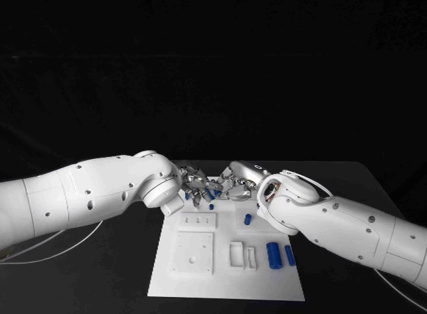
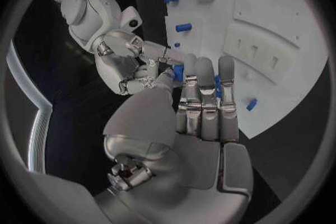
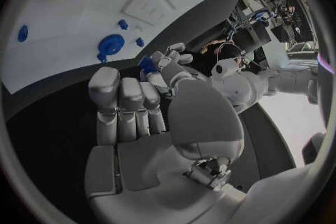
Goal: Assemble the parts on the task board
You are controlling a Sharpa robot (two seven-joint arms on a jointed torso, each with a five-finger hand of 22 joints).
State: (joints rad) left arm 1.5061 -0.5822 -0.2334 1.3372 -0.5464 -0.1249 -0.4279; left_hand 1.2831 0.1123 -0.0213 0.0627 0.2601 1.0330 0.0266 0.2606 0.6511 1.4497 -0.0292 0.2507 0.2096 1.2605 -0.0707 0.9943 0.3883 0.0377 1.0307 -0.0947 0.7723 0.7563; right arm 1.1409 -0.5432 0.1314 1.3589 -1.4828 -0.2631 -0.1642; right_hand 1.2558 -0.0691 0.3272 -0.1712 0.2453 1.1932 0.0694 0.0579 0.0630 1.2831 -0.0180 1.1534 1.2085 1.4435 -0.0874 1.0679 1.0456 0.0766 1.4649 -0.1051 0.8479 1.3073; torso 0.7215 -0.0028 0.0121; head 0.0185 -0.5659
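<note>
The job looked only partly done. On the white board (image 1: 228,275) a few blue pieces lay loose: one small piece (image 1: 247,219) near the far middle, and two longer ones, a fat piece (image 1: 273,255) and a thin piece (image 1: 289,255), on the right side. Those three were not held by anything, so I think they were left to do. Going from left to right, the left hand (image 1: 196,185) and the right hand (image 1: 234,185) met at the far edge of the board, very close together, with a blue piece (image 1: 213,193) between them. In the head view the fingers were bunched up, and I could not tell who had hold of it. The left wrist view showed more: the left hand's fingers (image 2: 204,98) were straight and side by side, with blue peeking behind them, while the other hand reached in. The right wrist view showed the left hand's fingertips pinching a small blue piece (image 3: 147,63), and the right hand's fingers (image 3: 126,106) were straight and held nothing.
</note>
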